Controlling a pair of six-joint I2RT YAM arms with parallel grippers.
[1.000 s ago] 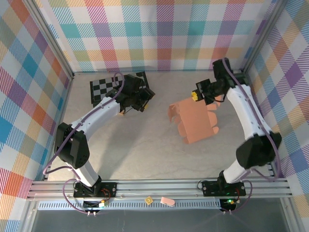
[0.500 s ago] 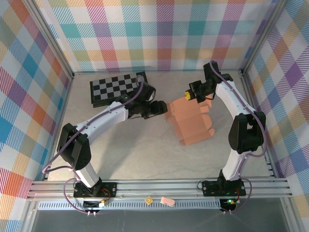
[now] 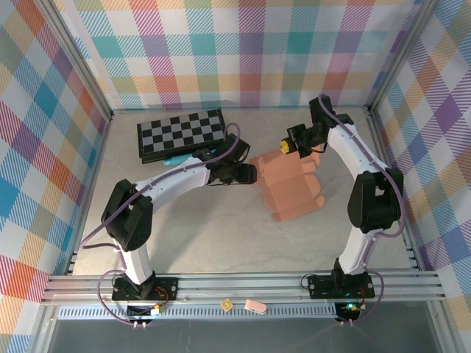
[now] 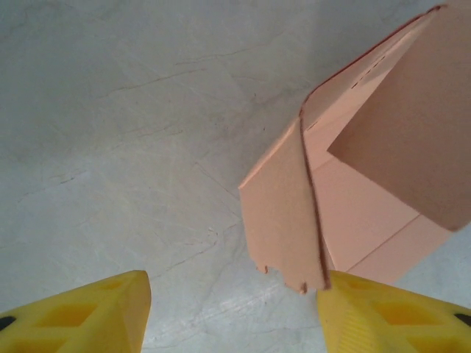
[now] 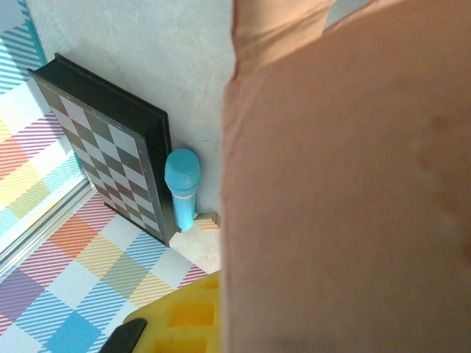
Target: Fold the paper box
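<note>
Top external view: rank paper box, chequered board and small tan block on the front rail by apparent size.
1. paper box and chequered board: look alike, left unranked.
2. small tan block: far smallest.

We watch left arm swing off chessboard (image 3: pixel 180 132), stretching right; left gripper (image 3: pixel 246 174) now at left flap of paper box (image 3: pixel 294 187), fingers apart; right gripper (image 3: pixel 291 145) slid left along box's far edge; box nudged slightly left; chessboard fully uncovered.
</note>
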